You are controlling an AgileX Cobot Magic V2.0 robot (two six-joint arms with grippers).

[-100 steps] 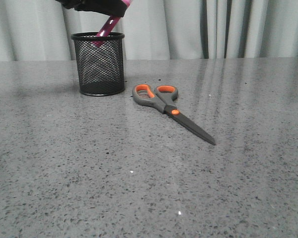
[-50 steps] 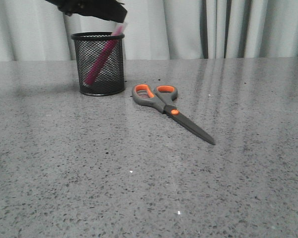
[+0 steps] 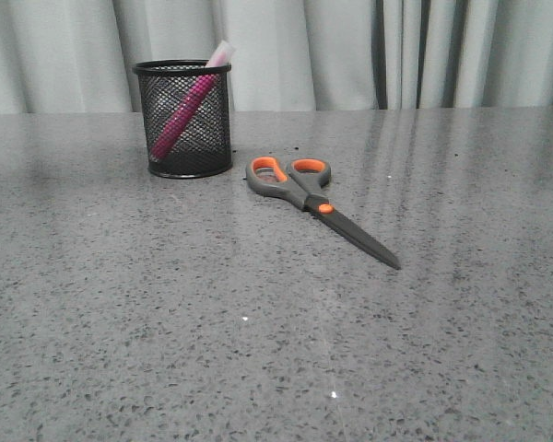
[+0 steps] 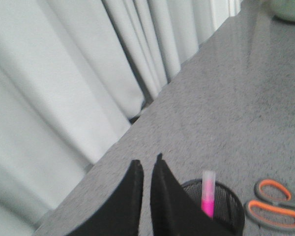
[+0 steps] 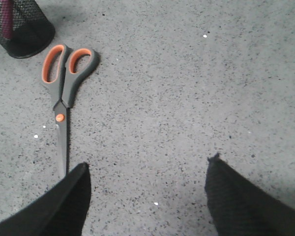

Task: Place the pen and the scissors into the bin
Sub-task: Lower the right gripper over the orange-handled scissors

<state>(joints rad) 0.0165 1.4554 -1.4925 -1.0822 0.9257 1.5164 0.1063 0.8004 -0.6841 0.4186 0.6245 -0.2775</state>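
Observation:
The magenta pen [image 3: 186, 110] leans inside the black mesh bin [image 3: 212, 138], its whitish cap poking above the rim. On the table to the bin's right lie the scissors [image 3: 313, 198], handles toward the bin and blades pointing to the near right. Neither gripper shows in the front view. In the left wrist view my left gripper [image 4: 148, 159] hovers above and beside the bin [image 4: 233, 211], narrowly open with nothing between its fingers; the pen [image 4: 207, 194] and scissors [image 4: 275, 204] show below. My right gripper [image 5: 149, 161] stands partly open over bare table, just beside the scissors [image 5: 64, 93] tip.
Grey curtains [image 3: 350, 51] hang along the table's far edge. The speckled grey tabletop [image 3: 258, 341] stretches wide in front of the scissors. The bin [image 5: 24, 29] sits beyond the scissors' handles in the right wrist view.
The left gripper let go of the pen, which dropped into the bin and now leans there. The left arm then rose out of the front view. The scissors have not moved.

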